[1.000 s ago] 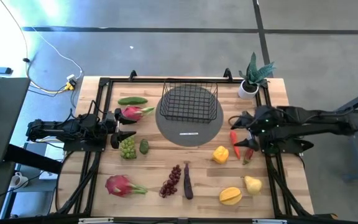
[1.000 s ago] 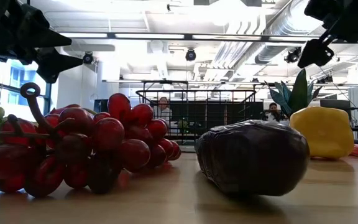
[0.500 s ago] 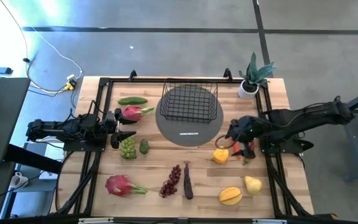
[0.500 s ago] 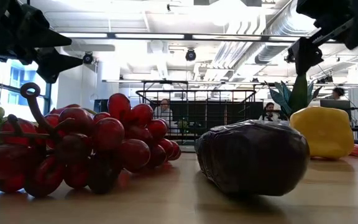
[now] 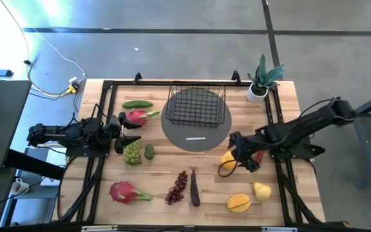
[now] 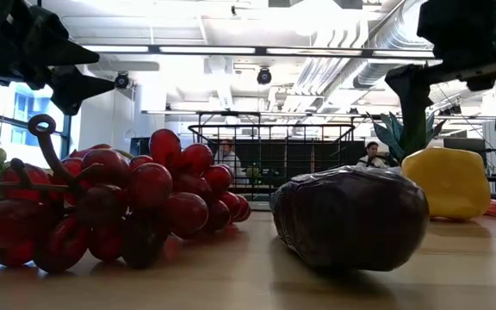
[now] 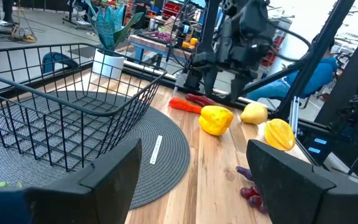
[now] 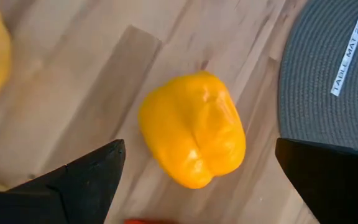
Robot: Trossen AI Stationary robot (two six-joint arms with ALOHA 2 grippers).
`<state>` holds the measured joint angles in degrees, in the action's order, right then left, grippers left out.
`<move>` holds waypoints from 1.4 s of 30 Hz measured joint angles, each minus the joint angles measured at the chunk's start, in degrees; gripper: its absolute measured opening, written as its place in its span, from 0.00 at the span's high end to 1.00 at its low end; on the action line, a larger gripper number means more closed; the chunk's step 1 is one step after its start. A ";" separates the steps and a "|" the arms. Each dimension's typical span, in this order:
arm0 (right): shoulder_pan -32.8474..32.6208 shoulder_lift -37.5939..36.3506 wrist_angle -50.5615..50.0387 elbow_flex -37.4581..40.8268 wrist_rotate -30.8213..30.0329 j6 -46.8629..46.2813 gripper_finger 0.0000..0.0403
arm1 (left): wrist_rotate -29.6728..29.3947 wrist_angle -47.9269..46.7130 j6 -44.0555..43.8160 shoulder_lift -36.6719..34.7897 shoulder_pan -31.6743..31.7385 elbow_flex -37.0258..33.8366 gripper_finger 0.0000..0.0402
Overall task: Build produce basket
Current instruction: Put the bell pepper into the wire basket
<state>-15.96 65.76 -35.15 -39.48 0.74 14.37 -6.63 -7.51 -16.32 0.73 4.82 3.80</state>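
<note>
Two arms in frame, only the right one at work: right gripper (image 5: 232, 161) hangs over the yellow pepper (image 5: 228, 159) with its jaws spread wide and nothing between them. Right wrist view puts the pepper (image 8: 193, 129) squarely between the two fingers (image 8: 82, 177), not touching either, so the pepper lies straight below the jaws and the coming move looks like a plain drop and close. Pepper's long axis in that view runs slanted, stem end away from the grey mat (image 8: 328, 74), lobed end toward the camera side; the fingers look set to close roughly across its width. Right arm is clearly the nearer one to it

Left gripper (image 5: 125, 130) waits well apart on the other side of the table, jaws also spread and empty, beside a pink dragon fruit (image 5: 136, 116) and green grapes (image 5: 132, 153)

Basket (image 5: 196, 106) sits empty on the mat, between the two arms, near the pepper but not touching it

High view gives the whole layout but the gripper covers part of the pepper; wrist view shows the clearance each side. Low view shows the gripper (image 6: 455, 95) above the pepper (image 6: 449, 182), fingers not yet down around it. Left wrist view shows the pepper (image 7: 215, 119) beside red chilies (image 7: 186, 106)
</note>
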 joint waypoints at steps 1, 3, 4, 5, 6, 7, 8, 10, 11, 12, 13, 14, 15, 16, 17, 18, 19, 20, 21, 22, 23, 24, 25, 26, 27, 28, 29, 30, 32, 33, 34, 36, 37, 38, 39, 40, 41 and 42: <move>-0.20 0.73 0.27 0.00 -0.61 0.74 0.01 | 0.00 0.00 0.00 0.00 0.02 0.00 0.30; -0.38 2.16 1.41 0.00 -0.88 2.04 0.01 | 0.00 0.01 0.00 0.00 0.01 0.00 0.30; -0.61 2.83 2.13 0.00 -1.26 2.52 0.01 | 0.00 0.00 0.00 0.00 0.00 0.00 0.30; -0.75 3.42 2.68 0.00 -1.49 2.96 0.01 | 0.00 0.00 0.00 0.00 0.01 0.00 0.30; -0.90 4.08 3.11 0.00 -1.86 3.64 0.01 | 0.00 0.00 0.00 0.00 0.00 0.00 0.30; -1.02 4.84 3.46 0.00 -1.95 4.06 0.01 | 0.00 0.00 0.00 0.00 0.02 0.00 0.30; -1.14 5.49 3.58 0.00 -1.95 4.34 0.01 | 0.00 0.00 0.00 0.00 0.02 0.00 0.30; -1.41 6.98 3.67 0.00 -1.80 4.59 0.01 | 0.00 0.00 0.00 0.00 0.02 0.01 0.30; -1.52 7.65 3.67 0.00 -1.80 4.62 0.01 | 0.00 0.00 0.00 0.00 0.02 0.00 0.30; -1.68 8.40 3.87 0.00 -1.80 4.64 0.01 | 0.00 0.00 0.00 0.00 0.00 0.00 0.30; -1.75 9.17 4.11 0.00 -1.81 4.76 0.01 | 0.00 0.00 0.01 0.00 0.02 0.00 0.30; -1.78 9.91 4.40 0.00 -1.86 5.02 0.01 | 0.00 0.01 0.00 0.00 0.00 0.00 0.30; -1.78 10.83 4.91 0.00 -2.19 5.18 0.01 | 0.00 0.00 0.00 0.00 0.02 0.00 0.30; -1.78 11.62 5.33 0.00 -2.33 5.18 0.01 | 0.00 0.00 0.01 0.00 0.01 0.00 0.30; -1.78 12.37 5.73 0.00 -2.33 5.15 0.01 | 0.00 0.00 0.00 0.00 0.02 0.02 0.30; -1.78 13.14 6.21 0.00 -2.35 5.02 0.01 | 0.00 0.02 0.00 -0.02 0.02 0.00 0.30; -1.78 13.83 6.47 0.00 -2.35 4.65 0.01 | 0.00 0.00 0.00 0.00 0.00 0.00 0.30; -1.78 14.48 6.63 0.00 -2.39 3.83 0.01 | 0.00 0.00 0.00 0.00 0.02 0.00 0.30; -1.78 15.02 6.66 0.00 -2.39 3.07 0.02 | 0.00 0.01 0.00 0.00 0.02 0.00 0.30; -1.78 15.49 6.66 0.00 -2.42 2.10 0.02 | 0.00 0.00 0.00 0.00 0.01 0.00 0.30; -1.78 15.88 6.65 0.00 -2.54 1.19 0.04 | 0.00 0.02 0.00 0.00 0.02 0.00 0.30; -1.78 16.21 6.62 0.00 -2.86 0.68 0.06 | 0.00 0.02 0.00 0.00 0.01 0.00 0.30; -1.78 16.43 6.67 0.00 -3.31 -0.26 0.09 | 0.00 0.00 0.00 0.00 0.00 0.00 0.30; -1.78 16.43 6.68 0.00 -3.73 -0.75 0.12 | 0.00 0.00 0.00 0.00 0.00 0.00 0.30; -1.78 16.43 6.70 0.00 -3.86 -1.42 0.15 | 0.00 0.01 0.00 0.00 0.01 0.00 0.30; -1.78 16.43 6.72 -0.02 -3.92 -1.86 0.18 | 0.00 0.00 0.00 0.00 0.00 0.00 0.30; -1.78 16.43 6.73 -0.04 -3.96 -2.21 0.22 | 0.00 0.00 0.00 0.00 0.02 0.00 0.30; -1.78 16.40 6.73 -0.04 -3.96 -2.88 0.24 | 0.00 0.01 0.00 0.00 0.00 0.00 0.30; -1.78 16.37 6.74 -0.04 -3.99 -4.13 0.26 | 0.00 0.00 0.00 0.00 0.02 0.01 0.30; -1.78 16.37 6.75 -0.04 -3.99 -4.72 0.26 | 0.00 0.00 0.01 0.00 0.01 0.00 0.30; -1.78 16.37 6.75 -0.04 -3.99 -5.50 0.26 | 0.00 0.01 0.00 0.00 0.01 0.01 0.30; -1.78 16.37 6.76 -0.04 -4.01 -7.27 0.26 | 0.00 0.00 0.00 0.00 0.02 0.00 0.30; -1.78 16.37 6.78 -0.04 -4.01 -8.44 0.26 | 0.00 0.00 0.00 0.00 0.00 0.00 0.30; -1.78 16.37 6.79 -0.04 -4.01 -9.63 0.26 | 0.00 0.02 0.00 0.00 0.02 0.00 0.30; -1.78 16.37 6.69 -0.14 -3.98 -10.80 0.26 | 0.00 0.02 0.00 0.00 0.01 0.00 0.30; -1.78 16.39 6.25 -0.45 -3.92 -12.09 0.26 | 0.00 0.00 0.01 0.00 0.01 0.00 0.30; -1.78 16.39 5.78 -0.99 -3.82 -13.47 0.26 | 0.00 0.01 0.00 0.00 0.00 0.01 0.30; -1.78 16.39 5.75 -1.74 -3.85 -14.90 0.26 | 0.00 0.00 0.00 0.00 0.02 0.00 0.30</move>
<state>-17.74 82.15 -29.40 -41.22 -3.11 -0.53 -6.63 -7.51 -16.32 0.73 4.84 3.79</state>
